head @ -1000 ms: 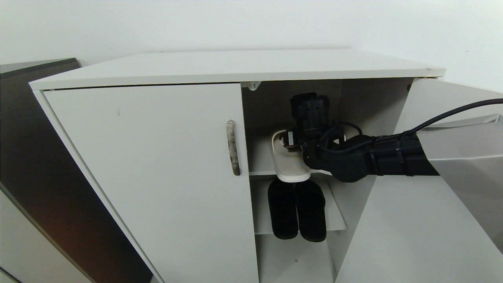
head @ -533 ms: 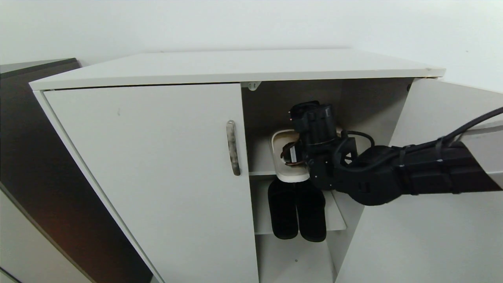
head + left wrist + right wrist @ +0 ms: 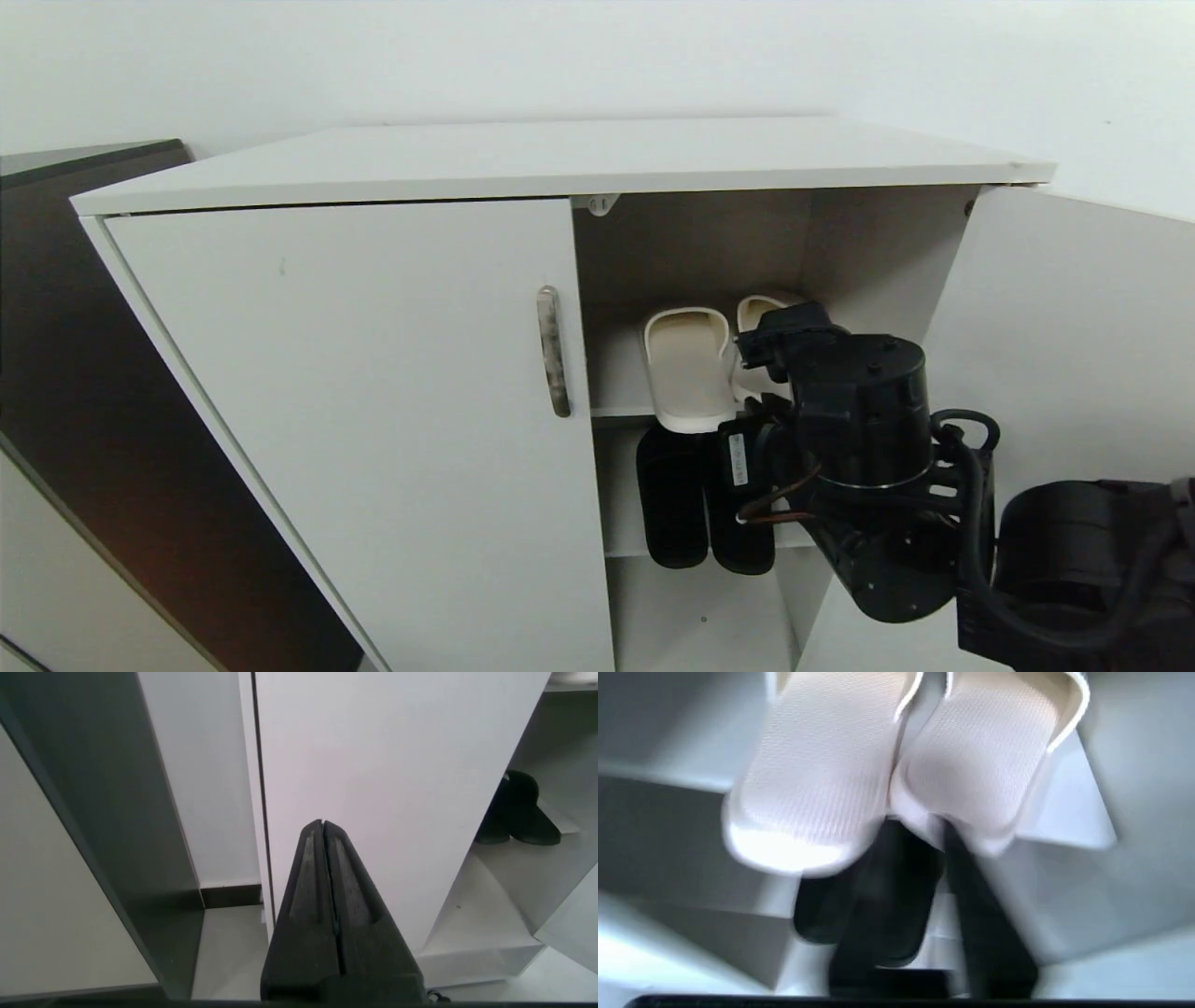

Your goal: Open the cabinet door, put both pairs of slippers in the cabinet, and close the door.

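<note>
- Head view, left of frame: the cabinet's (image 3: 560, 159) left door (image 3: 355, 392) is shut, with its handle (image 3: 554, 350) near centre.
- Centre: white slippers (image 3: 689, 369) lie side by side on the upper shelf (image 3: 616, 373). Black slippers (image 3: 705, 499) lie on the lower shelf (image 3: 621, 504).
- Lower right: the right gripper (image 3: 782, 338) sits before the open compartment, near the white pair. I cannot tell whether it is open or closed.
- Right edge: the right door (image 3: 1074, 308) stands open.
- Left wrist view: the left gripper (image 3: 322, 831) is closed tight, facing the shut door.

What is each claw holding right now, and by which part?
Nothing. The left claw is shut on nothing. The right claw grips neither the white slippers nor the black slippers, which lie inside the cabinet.
</note>
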Robot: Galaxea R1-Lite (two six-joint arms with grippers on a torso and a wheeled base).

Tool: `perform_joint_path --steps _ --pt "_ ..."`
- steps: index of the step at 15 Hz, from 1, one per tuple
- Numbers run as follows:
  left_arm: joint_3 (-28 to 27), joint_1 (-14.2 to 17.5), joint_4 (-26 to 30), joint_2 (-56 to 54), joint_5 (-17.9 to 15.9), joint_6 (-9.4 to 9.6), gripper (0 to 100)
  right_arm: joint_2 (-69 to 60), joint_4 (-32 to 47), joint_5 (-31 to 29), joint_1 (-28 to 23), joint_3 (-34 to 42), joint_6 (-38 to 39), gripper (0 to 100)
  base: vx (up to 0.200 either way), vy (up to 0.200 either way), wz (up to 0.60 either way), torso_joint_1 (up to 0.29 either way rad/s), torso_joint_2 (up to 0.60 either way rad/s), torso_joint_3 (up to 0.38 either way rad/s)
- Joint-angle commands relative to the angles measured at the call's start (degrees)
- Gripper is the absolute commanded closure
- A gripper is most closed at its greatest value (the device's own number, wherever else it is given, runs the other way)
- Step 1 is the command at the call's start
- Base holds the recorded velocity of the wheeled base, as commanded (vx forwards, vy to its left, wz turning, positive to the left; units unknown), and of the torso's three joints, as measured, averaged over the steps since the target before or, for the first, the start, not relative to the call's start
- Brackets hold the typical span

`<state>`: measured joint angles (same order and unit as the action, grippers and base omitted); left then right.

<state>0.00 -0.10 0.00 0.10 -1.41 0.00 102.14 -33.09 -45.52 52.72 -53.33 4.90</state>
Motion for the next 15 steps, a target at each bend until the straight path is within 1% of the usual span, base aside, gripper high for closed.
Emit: perform_joint_path --steps 1,9,15 --pt "0.0 0.0 0.0 0.1 0.0 0.09 100 -1.5 -0.3 0.3 0.6 1.7 -0.1 100 0.0 0.0 0.0 0.0 0.0 0.0" --pt "0.0 0.0 0.0 0.1 0.0 0.0 100 0.4 -0.6 -0.1 0.6 1.9 0.2 100 0.0 0.0 0.0 0.0 0.0 0.0" --pt "0.0 0.0 0.0 0.1 0.0 0.0 100 1.2 -1.6 -0.3 0.7 2.4 0.1 100 -0.2 0.0 0.0 0.0 0.0 0.002"
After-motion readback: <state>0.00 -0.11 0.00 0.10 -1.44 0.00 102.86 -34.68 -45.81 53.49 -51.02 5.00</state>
